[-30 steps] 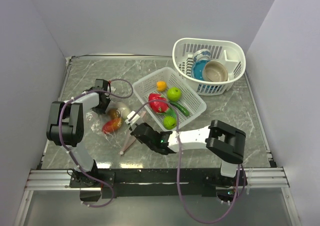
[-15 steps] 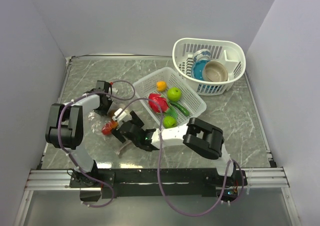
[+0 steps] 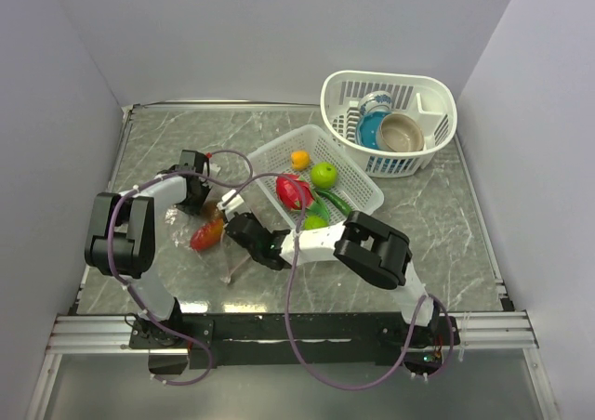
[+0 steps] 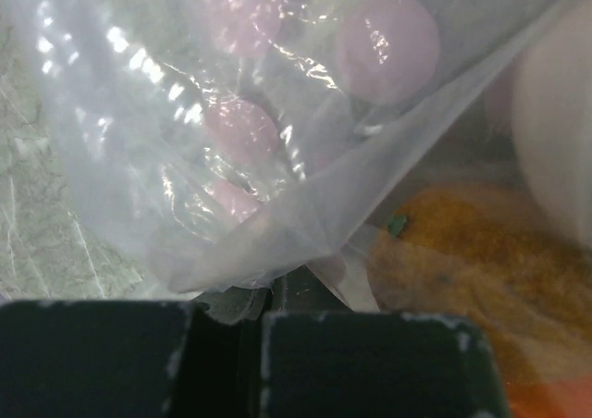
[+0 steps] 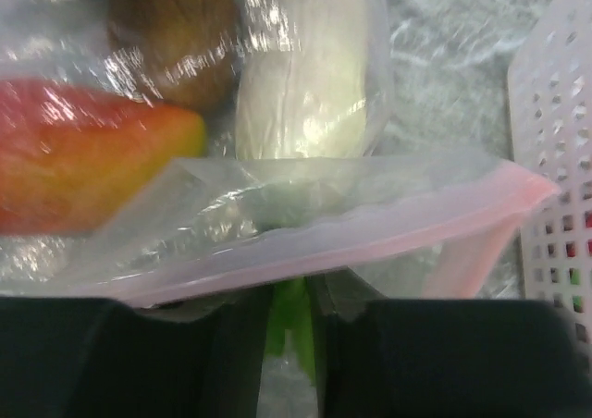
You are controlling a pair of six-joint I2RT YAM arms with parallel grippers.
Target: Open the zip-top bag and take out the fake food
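Nearest, the right gripper (image 5: 291, 300) is clamping its fingers on the green end of the white food in the bag (image 5: 213, 215). The bag is lying on the table (image 3: 167, 141) just left of the basket (image 3: 270, 164), holding red-orange, brown and white food (image 5: 83, 150). Beyond it, the left gripper (image 4: 264, 305) is pinching the bag's clear film.

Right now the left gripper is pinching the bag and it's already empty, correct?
Not empty. The right wrist view shows the bag holding a red-orange piece, a brown piece and a white piece. The rest stands: the left gripper pinches its film.
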